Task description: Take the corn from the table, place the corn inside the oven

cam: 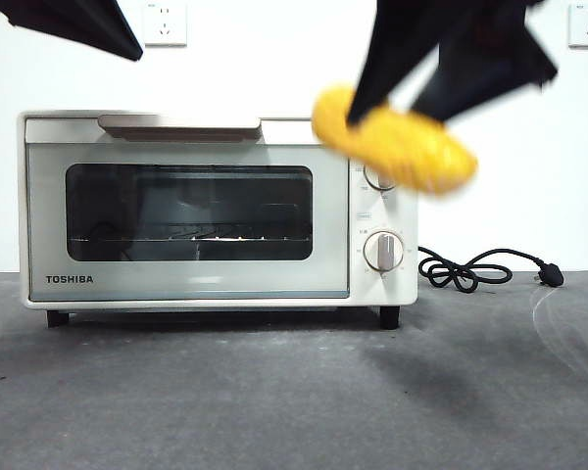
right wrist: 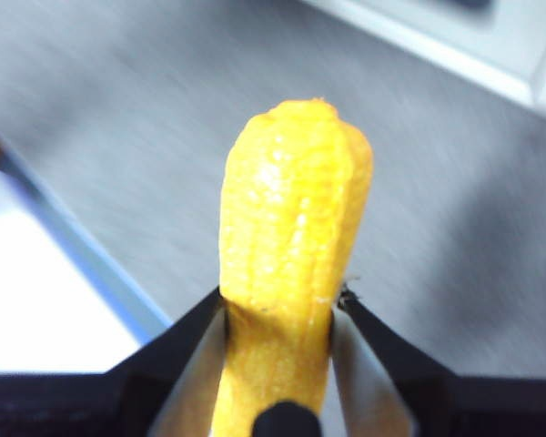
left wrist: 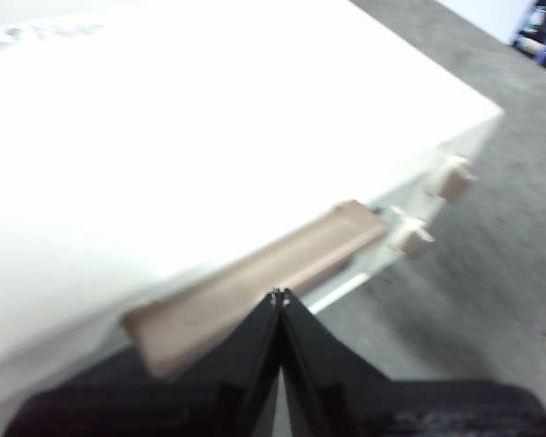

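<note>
The yellow corn hangs in the air in front of the oven's knob side, held by my right gripper, whose jaws are shut on the corn. The cream-white oven stands on the dark grey table with its door closed. My left gripper hovers just above the oven's bar handle, jaws shut and empty; in the front view it shows as a black tip at the upper left.
The oven's black cord lies coiled on the table to the right of the oven. Two round knobs sit on the oven's right panel. A white wall with sockets is behind.
</note>
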Robot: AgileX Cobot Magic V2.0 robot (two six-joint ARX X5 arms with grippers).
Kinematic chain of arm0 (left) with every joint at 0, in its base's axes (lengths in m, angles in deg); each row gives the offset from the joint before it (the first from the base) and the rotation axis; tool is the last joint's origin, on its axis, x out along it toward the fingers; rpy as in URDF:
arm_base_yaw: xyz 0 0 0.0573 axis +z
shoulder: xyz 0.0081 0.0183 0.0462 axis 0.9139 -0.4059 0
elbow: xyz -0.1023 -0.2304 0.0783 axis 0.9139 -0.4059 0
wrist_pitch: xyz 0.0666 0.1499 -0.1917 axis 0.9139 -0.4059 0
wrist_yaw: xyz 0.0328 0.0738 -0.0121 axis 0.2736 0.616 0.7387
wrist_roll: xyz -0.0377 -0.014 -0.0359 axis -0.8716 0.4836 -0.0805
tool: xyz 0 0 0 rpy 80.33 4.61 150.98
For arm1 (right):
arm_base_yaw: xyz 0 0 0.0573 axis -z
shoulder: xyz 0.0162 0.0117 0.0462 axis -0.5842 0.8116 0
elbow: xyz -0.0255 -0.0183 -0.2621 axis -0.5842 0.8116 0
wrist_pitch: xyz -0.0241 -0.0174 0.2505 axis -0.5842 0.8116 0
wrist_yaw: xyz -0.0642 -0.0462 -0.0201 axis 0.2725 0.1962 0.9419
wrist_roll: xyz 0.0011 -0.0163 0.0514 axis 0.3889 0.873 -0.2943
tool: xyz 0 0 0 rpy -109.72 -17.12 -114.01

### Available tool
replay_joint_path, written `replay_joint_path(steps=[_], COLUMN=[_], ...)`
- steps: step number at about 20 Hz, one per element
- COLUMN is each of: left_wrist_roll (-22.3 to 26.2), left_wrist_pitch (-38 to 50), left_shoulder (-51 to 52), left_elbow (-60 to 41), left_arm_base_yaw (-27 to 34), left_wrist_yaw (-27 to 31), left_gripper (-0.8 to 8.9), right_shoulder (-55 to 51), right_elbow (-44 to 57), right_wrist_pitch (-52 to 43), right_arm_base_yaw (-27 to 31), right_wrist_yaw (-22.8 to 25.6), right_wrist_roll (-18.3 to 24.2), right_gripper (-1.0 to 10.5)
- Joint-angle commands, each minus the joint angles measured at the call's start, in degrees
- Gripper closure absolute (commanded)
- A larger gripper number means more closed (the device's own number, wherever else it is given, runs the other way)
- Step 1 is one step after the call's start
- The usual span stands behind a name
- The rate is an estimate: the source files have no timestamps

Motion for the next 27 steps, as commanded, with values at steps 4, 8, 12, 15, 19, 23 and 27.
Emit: replay_joint_path(steps=[4, 8, 12, 15, 19, 23, 27], left_wrist_roll=[1.68, 2.4, 2.4, 2.38, 2.38, 2.38, 2.38], left_wrist_pitch=[4.35, 5.95, 5.86, 4.57, 0.22, -6.14, -13.88], left_shoulder=[-4.24, -7.17, -9.25, -10.29, -10.82, -10.8, -10.8], left_elbow=[0.0, 0.0, 0.0, 0.0, 0.0, 0.0, 0.0], left_arm_base_yaw=[-0.07, -0.07, -0.07, -0.07, -0.22, -0.72, -0.72], left_wrist_yaw=[1.22, 2.03, 2.03, 1.99, 1.77, 1.75, 1.6], left_gripper=[8.18, 8.18, 8.18, 8.18, 8.18, 8.18, 8.18], right_shoulder=[-6.38, -9.33, -11.1, -11.65, -11.58, -11.58, -11.58], right_elbow=[-1.86, -3.32, -4.59, -5.11, -5.64, -5.7, -5.7], right_wrist_pitch=[-0.07, 0.57, 1.49, 1.53, 1.51, 1.44, 1.44], right_arm_base_yaw=[-2.14, -3.1, -3.19, -3.17, -3.17, -3.17, -3.17], right_wrist_yaw=[-0.04, 0.02, 0.0, 0.09, 0.31, 0.74, 1.51], right_wrist_roll=[-3.63, -3.85, -3.82, -3.8, -3.78, -3.78, -3.76], right_gripper=[9.6, 9.6, 9.6, 9.6, 9.6, 9.6, 9.6])
